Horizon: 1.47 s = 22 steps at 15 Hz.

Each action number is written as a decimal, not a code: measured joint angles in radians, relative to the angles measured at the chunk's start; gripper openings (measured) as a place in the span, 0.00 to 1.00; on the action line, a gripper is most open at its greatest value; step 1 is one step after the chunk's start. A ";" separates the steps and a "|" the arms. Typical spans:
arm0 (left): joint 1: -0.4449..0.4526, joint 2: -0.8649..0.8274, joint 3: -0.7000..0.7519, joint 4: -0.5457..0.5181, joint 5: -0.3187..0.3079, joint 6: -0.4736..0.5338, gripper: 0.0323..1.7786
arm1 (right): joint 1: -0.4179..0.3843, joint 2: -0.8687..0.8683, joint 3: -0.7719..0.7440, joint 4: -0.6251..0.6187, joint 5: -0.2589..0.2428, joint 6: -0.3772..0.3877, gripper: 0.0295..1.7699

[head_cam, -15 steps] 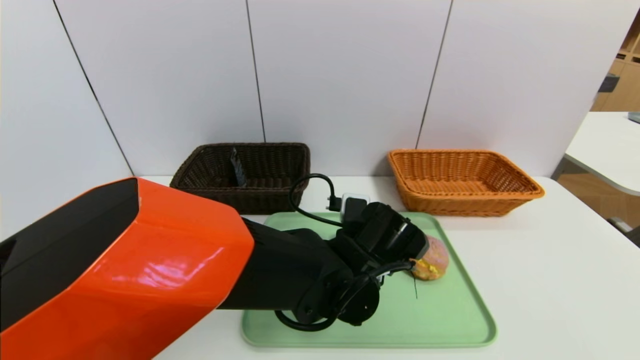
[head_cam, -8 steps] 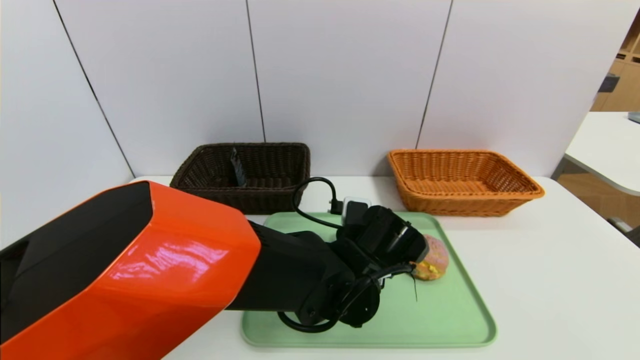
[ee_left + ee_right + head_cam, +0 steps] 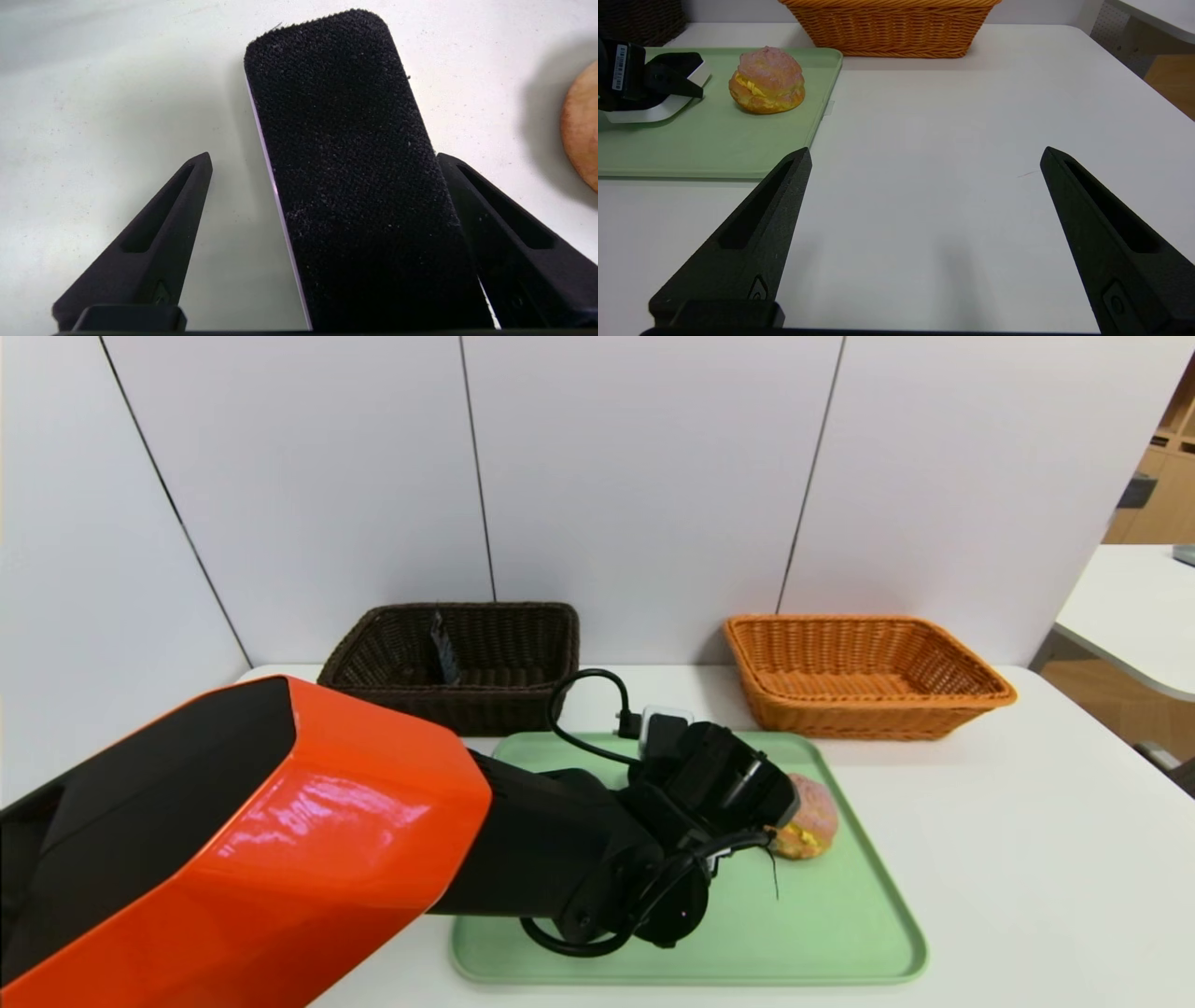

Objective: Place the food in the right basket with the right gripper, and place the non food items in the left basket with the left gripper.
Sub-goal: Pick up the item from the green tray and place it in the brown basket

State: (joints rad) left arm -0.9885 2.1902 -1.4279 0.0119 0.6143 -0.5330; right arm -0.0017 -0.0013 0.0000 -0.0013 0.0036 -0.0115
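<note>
The black oblong bar (image 3: 345,177) with its white base (image 3: 654,112) lies on the green tray (image 3: 822,933). My left gripper (image 3: 322,156) is open and straddles the bar: one finger sits right beside it, the other stands well apart. In the head view the left gripper (image 3: 738,784) hides the bar. The bun (image 3: 810,821) rests on the tray just beyond it. A dark pouch (image 3: 442,649) stands inside the dark brown basket (image 3: 495,709). The orange basket (image 3: 864,714) holds nothing. My right gripper (image 3: 924,150) hangs open over bare table, right of the tray.
Both baskets stand against the white wall panels behind the tray. The left arm's big orange shell (image 3: 280,840) fills the near left of the head view. A second white table (image 3: 1130,607) stands off to the far right.
The left arm has barely moved. The bun, the pouch and the baskets have not moved.
</note>
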 joint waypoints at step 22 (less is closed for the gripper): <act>0.002 0.003 0.000 -0.001 0.003 -0.005 0.55 | 0.000 0.000 0.000 0.000 0.000 0.000 0.96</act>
State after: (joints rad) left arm -0.9866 2.1936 -1.4283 0.0104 0.6172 -0.5383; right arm -0.0017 -0.0013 0.0000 -0.0013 0.0032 -0.0115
